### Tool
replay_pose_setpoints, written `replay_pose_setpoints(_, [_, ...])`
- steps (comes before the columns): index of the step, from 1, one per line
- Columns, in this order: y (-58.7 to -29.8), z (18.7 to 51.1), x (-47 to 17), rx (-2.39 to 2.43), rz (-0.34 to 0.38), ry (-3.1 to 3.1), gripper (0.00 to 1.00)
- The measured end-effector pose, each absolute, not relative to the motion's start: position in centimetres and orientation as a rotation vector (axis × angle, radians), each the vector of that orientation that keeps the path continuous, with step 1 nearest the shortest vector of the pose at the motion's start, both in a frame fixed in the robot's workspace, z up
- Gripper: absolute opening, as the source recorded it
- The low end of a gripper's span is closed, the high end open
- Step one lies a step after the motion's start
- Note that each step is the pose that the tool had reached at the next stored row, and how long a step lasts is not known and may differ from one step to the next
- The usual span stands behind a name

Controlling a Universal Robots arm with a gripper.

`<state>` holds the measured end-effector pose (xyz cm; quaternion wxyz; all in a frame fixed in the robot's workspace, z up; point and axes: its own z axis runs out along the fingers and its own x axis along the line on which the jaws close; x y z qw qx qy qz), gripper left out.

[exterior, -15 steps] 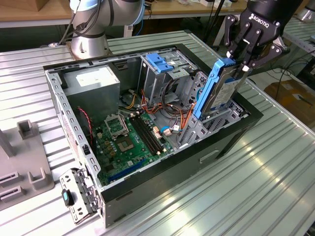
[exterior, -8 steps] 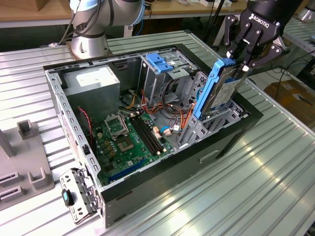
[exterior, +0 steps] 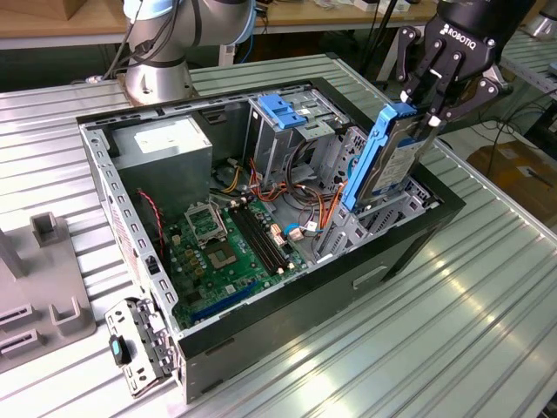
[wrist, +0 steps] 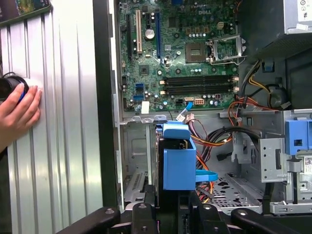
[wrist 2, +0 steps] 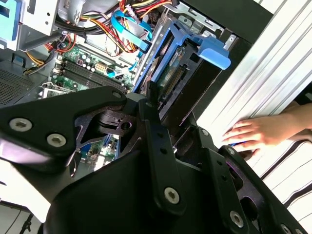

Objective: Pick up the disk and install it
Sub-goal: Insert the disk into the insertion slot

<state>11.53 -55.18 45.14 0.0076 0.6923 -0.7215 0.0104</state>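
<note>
Far on the exterior view's left: grey plastic blocks on ribbed metal table. Behind, at the far edge, arm base. Next right, open computer case, lying on its side, open face up. Latch plate at its near left corner.

Inside, left to right:
- power box, grey, far left corner
- green board, flat on the case floor
- blue bracket, on top of the far metal cage
- cables, orange and red, bunched mid-case

At the case's right end in the exterior view: disk, on edge and tilted. Lower end down in drive bay, upper end well above the case rim. Clamped at that upper end by gripper, black fingers narrow, pressed against both flat faces of disk.

In the second wrist view, disk between the fingers, blue frame toward the case wall. Hand of a person flat on table just outside that wall. In the first wrist view, hand on table, well apart from disk.
</note>
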Motion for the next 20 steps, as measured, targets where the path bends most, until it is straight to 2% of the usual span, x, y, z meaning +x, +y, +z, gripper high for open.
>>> replay_pose_setpoints(20, [-55.21, 44.50, 11.44, 2.186, 0.033, -2.234, 0.35])
